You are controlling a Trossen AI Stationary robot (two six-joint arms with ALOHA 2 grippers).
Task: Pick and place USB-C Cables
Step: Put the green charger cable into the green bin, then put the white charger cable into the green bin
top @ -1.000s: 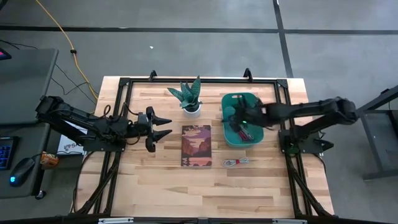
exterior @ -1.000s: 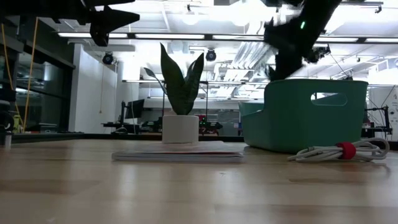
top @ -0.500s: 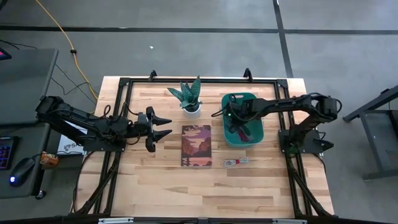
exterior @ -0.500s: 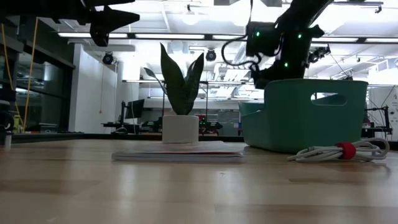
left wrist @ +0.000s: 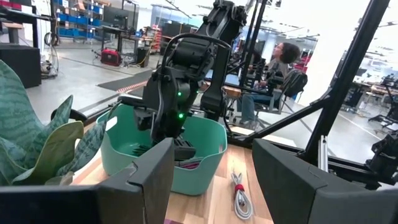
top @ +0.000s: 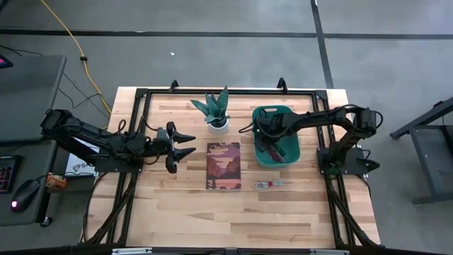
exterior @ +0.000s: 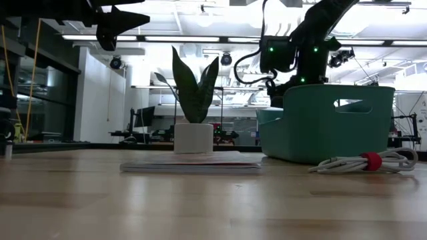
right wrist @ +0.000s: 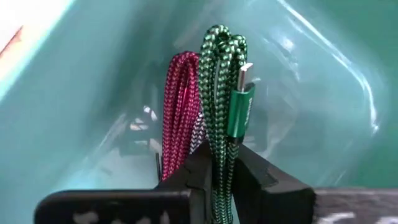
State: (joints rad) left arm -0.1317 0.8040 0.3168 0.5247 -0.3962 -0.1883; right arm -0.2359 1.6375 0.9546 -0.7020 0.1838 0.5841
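Releasing a green cable inside the bin

My left pincer [top: 185, 146] hangs released over the worktop [top: 177, 205], waiting. My right pincer [top: 265, 137], down in the teal bin [top: 293, 134], is starting to open on the green braided cable [right wrist: 219, 93]; a magenta cable [right wrist: 179, 106] lies beside it. Next, I judge, let the cable go. A white cable [top: 267, 185] lies outside.

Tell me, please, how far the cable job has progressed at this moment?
Done: one white cable bundle lies on the table in front of the teal bin; whether it was placed there I cannot tell. In hand: the right end effector, down in the bin, is opening to release a green braided cable. Left: a pink cable beside it remains in the bin. The left end effector waits open near the plant.
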